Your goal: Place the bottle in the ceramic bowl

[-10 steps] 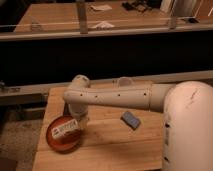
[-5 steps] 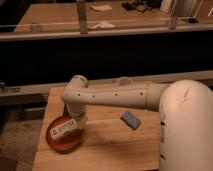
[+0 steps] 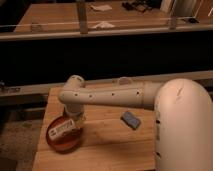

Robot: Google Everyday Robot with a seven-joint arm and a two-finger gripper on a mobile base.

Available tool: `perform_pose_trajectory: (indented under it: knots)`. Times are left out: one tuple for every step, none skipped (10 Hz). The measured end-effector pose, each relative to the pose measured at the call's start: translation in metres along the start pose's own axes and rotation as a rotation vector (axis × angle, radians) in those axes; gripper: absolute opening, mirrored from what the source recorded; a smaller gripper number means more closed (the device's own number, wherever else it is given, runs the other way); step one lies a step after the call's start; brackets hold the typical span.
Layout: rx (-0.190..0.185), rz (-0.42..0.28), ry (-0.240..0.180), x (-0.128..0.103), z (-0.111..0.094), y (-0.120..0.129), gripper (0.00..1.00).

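Observation:
The ceramic bowl (image 3: 56,143) is an orange-red round dish with a dark rim, standing on the front left of the wooden table. The white bottle (image 3: 63,127) with a printed label is held by my gripper over the bowl. My gripper (image 3: 78,120) hangs at the end of the white arm, just above the bowl's right rim and closed on the bottle's right end. The arm reaches in from the right and hides part of the gripper.
A blue-grey sponge (image 3: 131,119) lies on the wooden table (image 3: 105,145) right of the bowl. A translucent cup (image 3: 124,81) stands at the table's back edge, behind the arm. A dark counter and glass rail run across the back.
The bottle has moved slightly left with the gripper; the bowl stays where it was. The arm's large near segment has shifted left and fills more of the right side; the gripper has barely moved.

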Motion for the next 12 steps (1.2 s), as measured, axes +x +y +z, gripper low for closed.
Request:
perform_pose_trajectory:
  knots:
    - [-0.001, -0.005, 0.0, -0.0004, 0.0005, -0.0012, 0.0]
    - [-0.001, -0.011, -0.001, -0.0024, 0.001, -0.0029, 0.0]
    - [-0.001, -0.018, -0.001, -0.0047, 0.0016, -0.0042, 0.0]
    - [-0.001, -0.02, 0.0, -0.0047, 0.0019, -0.005, 0.0]
    - [-0.002, -0.023, 0.0, -0.0042, 0.0027, -0.0055, 0.0]
    - [-0.003, -0.031, 0.0, -0.0055, 0.0037, -0.0069, 0.03]
    - [-0.003, -0.035, -0.001, -0.0066, 0.0042, -0.0077, 0.05]
    - [-0.003, -0.039, -0.001, -0.0076, 0.0047, -0.0086, 0.07]
    - [-0.004, -0.042, -0.002, -0.0076, 0.0053, -0.0086, 0.12]
    - [-0.004, -0.045, -0.002, -0.0075, 0.0056, -0.0087, 0.15]
    - [-0.004, -0.047, -0.002, -0.0072, 0.0063, -0.0091, 0.15]
    - [-0.005, -0.049, -0.002, -0.0072, 0.0071, -0.0094, 0.15]
